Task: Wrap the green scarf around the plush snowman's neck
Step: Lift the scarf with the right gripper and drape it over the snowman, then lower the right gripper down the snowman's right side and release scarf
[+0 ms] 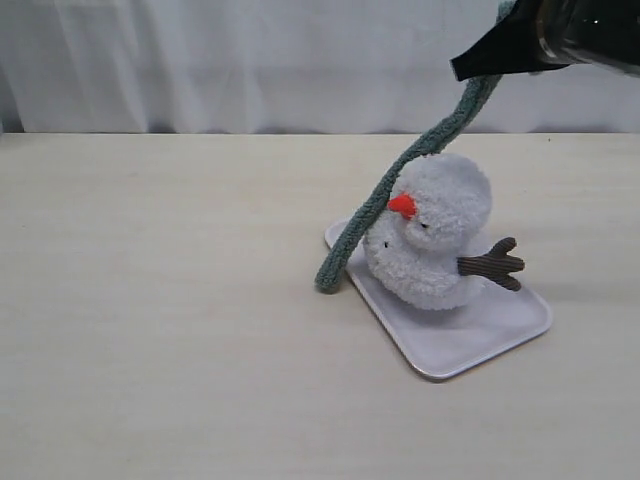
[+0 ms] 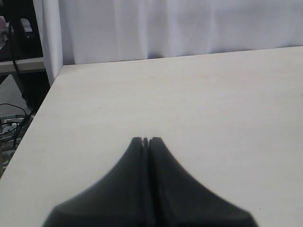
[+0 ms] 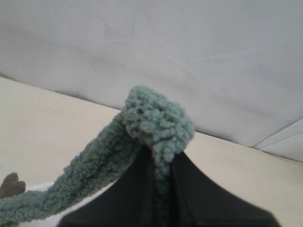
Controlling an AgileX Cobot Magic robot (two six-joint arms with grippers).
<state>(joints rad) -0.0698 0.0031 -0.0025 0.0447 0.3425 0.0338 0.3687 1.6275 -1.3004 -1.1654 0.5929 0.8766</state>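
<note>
The pale table (image 1: pixel 150 330) bears a white tray (image 1: pixel 470 345), and the snowman (image 1: pixel 435 250) sits on it, leaning over. The green scarf (image 1: pixel 400 175) slants down from the upper right, brushes the head beside the orange nose (image 1: pixel 402 205), and ends on the table just beside the tray. The right claw (image 3: pixel 161 163) is clamped on the scarf's upper end. The left claw (image 2: pixel 146 140) is closed on nothing, above bare table.

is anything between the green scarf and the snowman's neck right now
Nothing visible does. The green scarf, pinched in the right gripper, hangs down past the face of the plush snowman, beside the orange nose, its low end on the table by the tray. The snowman's neck is bare.
</note>
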